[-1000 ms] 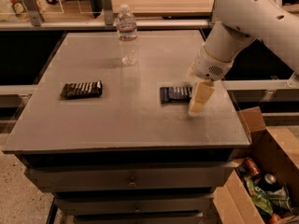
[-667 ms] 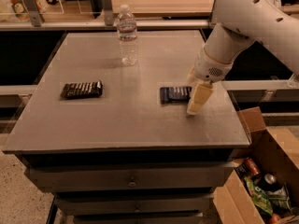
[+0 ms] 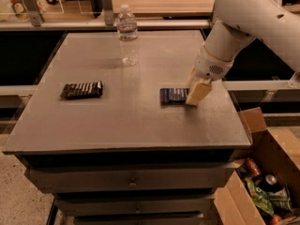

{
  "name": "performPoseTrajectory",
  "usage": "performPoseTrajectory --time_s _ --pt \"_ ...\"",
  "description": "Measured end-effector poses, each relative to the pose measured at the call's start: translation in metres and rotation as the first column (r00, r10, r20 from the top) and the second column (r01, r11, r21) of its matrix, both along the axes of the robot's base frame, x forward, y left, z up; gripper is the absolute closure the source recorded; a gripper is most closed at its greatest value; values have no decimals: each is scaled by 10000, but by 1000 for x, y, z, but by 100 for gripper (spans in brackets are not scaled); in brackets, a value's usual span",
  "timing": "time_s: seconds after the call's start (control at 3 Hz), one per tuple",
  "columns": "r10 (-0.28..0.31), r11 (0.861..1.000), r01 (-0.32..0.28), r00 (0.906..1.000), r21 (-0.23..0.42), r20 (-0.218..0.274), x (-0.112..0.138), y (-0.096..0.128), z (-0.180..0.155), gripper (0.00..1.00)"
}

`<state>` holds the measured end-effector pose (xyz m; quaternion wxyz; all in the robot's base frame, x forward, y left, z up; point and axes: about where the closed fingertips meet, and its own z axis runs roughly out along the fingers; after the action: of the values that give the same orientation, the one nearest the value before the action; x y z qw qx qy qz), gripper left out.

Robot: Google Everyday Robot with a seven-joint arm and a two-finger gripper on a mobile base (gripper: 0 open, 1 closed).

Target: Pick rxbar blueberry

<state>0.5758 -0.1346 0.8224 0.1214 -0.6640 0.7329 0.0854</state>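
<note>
Gripper (image 3: pixel 195 96) of the white arm (image 3: pixel 243 22) hangs low over the right half of the grey table (image 3: pixel 140 125). Its tan tip is angled down and toward the left and meets the right end of the rxbar blueberry (image 3: pixel 172 95). Whether the pincer is spread, closed or clamped on the bar cannot be told from this view, because the tan tip covers that end of the wrapper. The rxbar blueberry lies flat on the table, right of centre, its long side running left to right, with pale lettering showing on the dark navy wrapper. Well apart from it, on the left side of the table, a dark striped bar (image 3: pixel 82 89) also lies flat. A clear water bottle (image 3: pixel 127 34) stands upright toward the far edge, between the two bars in left-right terms. Drawers (image 3: pixel 131 179) sit beneath the tabletop. On the floor at the near right, an open cardboard box (image 3: pixel 276 149) holds cans and packets.
</note>
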Motion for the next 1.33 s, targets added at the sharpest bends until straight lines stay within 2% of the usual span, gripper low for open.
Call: performPoseTrajectory --time_s 0.67,1.0,1.33 --pt "8 10000 -9 10000 -69 -55 -2 1 -3 72" --pt "10 10000 -10 10000 -68 -56 -2 1 0 73" --pt "57 9998 -56 10000 200 -35 -4 3 3 73"
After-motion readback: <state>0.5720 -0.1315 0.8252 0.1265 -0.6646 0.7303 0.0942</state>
